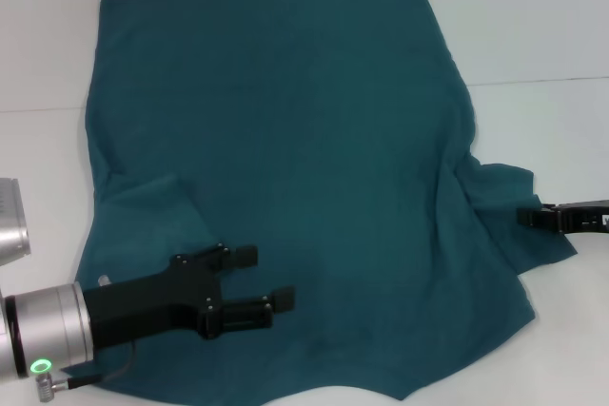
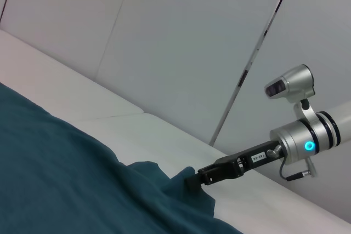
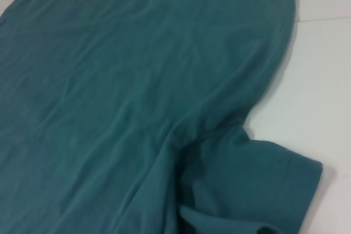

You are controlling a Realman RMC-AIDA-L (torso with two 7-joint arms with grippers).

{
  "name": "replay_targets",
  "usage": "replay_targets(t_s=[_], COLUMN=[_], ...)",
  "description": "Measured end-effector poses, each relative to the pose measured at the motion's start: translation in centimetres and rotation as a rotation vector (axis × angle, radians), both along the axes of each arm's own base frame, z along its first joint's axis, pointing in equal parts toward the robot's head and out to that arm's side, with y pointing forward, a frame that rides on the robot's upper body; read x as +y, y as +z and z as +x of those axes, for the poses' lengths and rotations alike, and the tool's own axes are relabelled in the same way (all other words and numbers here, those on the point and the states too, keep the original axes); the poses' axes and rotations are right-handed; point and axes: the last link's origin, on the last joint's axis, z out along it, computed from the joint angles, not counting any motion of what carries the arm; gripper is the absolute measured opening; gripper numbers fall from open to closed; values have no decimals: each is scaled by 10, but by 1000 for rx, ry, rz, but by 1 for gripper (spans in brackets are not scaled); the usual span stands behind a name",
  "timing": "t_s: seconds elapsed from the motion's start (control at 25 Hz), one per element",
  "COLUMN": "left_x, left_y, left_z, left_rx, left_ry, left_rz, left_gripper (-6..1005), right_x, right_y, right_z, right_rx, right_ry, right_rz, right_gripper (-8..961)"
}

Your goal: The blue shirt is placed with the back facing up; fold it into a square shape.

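The blue shirt (image 1: 285, 121) lies spread flat over the white table (image 1: 533, 16), and a flap of its left side is folded in over the body. My left gripper (image 1: 269, 278) is over the shirt's near left part, open, with nothing between its black fingers (image 1: 238, 256). My right gripper (image 1: 525, 218) is at the shirt's right sleeve (image 1: 504, 192), closing on the sleeve's edge. The left wrist view shows the right gripper (image 2: 193, 180) closing on the fabric (image 2: 55, 168), which rises slightly to it. The right wrist view shows the sleeve (image 3: 263, 179) and wrinkled body (image 3: 137, 80).
A seam (image 1: 542, 80) runs across the table on the right. Bare white table surrounds the shirt at the far side and right. Grey wall panels (image 2: 181, 42) stand behind the table, and the right arm's silver wrist (image 2: 299, 138) reaches in from that side.
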Motion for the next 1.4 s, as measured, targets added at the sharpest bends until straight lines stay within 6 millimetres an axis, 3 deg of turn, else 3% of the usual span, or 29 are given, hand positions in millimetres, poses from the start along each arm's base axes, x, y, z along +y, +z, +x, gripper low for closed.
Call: replay_targets(t_s=[0.28,0.52,0.72,1.0,1.4], left_x=[0,1,0,0,1], left_y=[0,1,1,1,3], left_z=[0,1,1,2,2], left_rx=[-4,-6,-9,-12,-7], left_ry=[1,1,-1,-3,-7], left_rz=[3,4,3,0,7], left_gripper=[950,950,950,950,949], right_x=[-2,-4,-9,-21,-22], right_y=[2,5,14,25,36], right_z=[1,2,9,26,33], right_rx=[9,14,28,44,53], right_ry=[-1,-2,-26,-72,-81], right_rz=[1,8,46,102,177], right_gripper=[371,125,13,13,13])
